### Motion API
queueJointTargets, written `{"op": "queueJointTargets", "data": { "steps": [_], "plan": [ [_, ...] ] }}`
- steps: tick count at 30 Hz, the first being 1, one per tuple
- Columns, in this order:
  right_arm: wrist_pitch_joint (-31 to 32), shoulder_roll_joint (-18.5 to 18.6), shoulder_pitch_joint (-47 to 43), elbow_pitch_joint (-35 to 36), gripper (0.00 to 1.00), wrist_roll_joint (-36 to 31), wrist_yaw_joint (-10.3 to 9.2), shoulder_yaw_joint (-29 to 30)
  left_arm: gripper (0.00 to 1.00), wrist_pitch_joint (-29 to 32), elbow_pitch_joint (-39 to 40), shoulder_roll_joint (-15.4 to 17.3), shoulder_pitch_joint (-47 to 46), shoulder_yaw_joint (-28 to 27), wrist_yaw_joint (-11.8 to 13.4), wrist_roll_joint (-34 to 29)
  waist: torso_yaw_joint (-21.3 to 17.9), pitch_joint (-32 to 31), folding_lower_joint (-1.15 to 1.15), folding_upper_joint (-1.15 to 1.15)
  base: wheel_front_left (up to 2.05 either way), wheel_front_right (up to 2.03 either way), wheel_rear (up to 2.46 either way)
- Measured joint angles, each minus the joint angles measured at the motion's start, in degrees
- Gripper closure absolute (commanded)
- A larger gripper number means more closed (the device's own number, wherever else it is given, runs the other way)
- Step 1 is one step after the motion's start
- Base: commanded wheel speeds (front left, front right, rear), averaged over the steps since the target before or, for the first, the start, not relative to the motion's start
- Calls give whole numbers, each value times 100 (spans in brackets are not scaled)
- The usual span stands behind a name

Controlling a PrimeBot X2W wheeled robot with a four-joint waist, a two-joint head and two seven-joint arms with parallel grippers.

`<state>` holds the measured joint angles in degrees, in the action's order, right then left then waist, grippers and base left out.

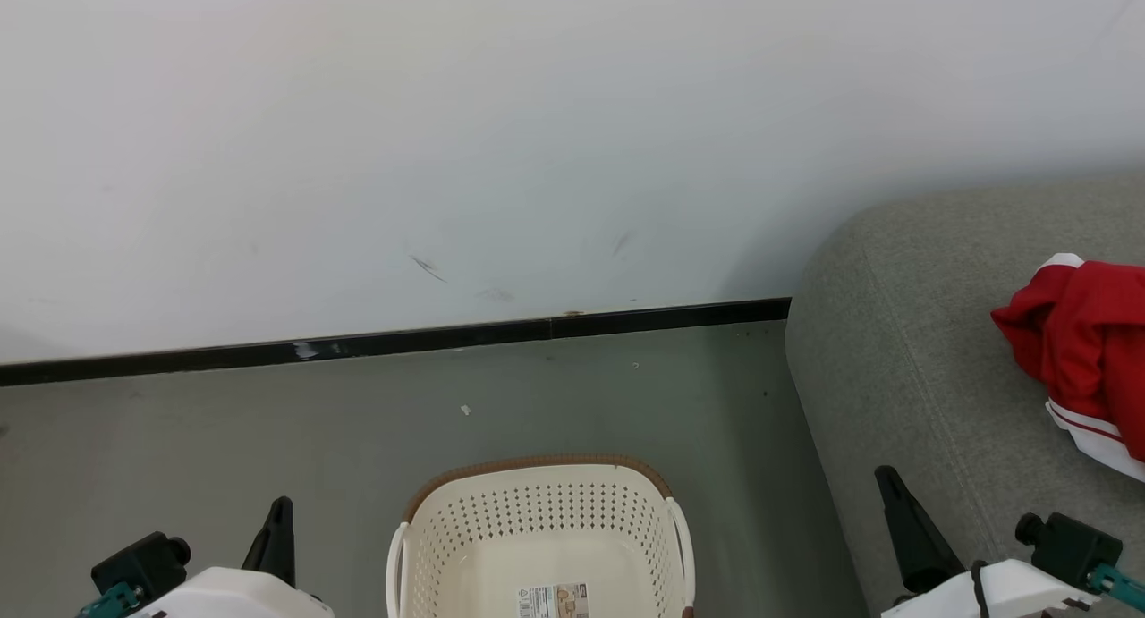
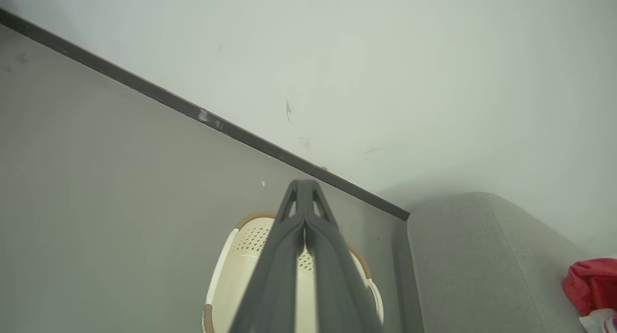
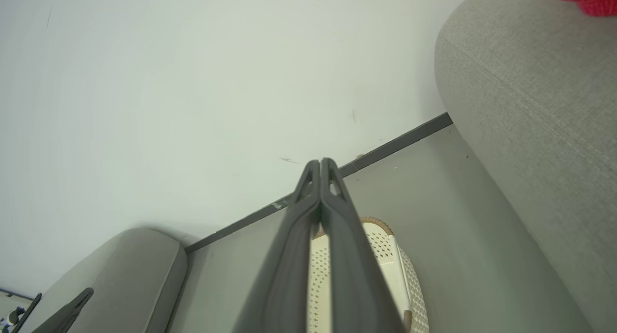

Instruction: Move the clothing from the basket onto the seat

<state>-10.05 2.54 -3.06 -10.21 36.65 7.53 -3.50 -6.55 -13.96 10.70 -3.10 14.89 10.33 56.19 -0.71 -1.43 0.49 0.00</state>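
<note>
The cream basket (image 1: 539, 507) stands on the floor at the bottom centre of the head view, with a bare bottom and a label sticker (image 1: 553, 599) inside. To its right the grey seat (image 1: 894, 359) carries red-and-white clothing (image 1: 1084, 334). My left gripper (image 1: 283, 505) is shut and holds nothing, left of the basket. My right gripper (image 1: 884, 472) is shut too, low over the seat's front edge. In the left wrist view the shut left gripper (image 2: 303, 183) points over the basket (image 2: 241, 256). The right gripper (image 3: 320, 162) is pressed together to the right of the basket (image 3: 385, 248).
A white wall with a black skirting strip (image 1: 402, 339) runs behind the basket. Grey floor (image 1: 224, 439) spreads to the left. The right wrist view has another grey rounded upholstered shape (image 3: 130, 265) at its lower left.
</note>
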Motion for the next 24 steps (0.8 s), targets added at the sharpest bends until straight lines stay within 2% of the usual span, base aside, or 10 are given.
{"op": "queueJointTargets", "data": {
  "steps": [9,24],
  "plan": [
    [157,91,11,-87,100,843,-2,67,100,172,25,-131,0,-254,-197,506,12,4,0,0,0,0,0],
    [369,186,232,-182,100,2237,-3,127,100,452,58,-320,-1,-682,-480,1311,27,53,-35,0,0,0,0]
  ]
}}
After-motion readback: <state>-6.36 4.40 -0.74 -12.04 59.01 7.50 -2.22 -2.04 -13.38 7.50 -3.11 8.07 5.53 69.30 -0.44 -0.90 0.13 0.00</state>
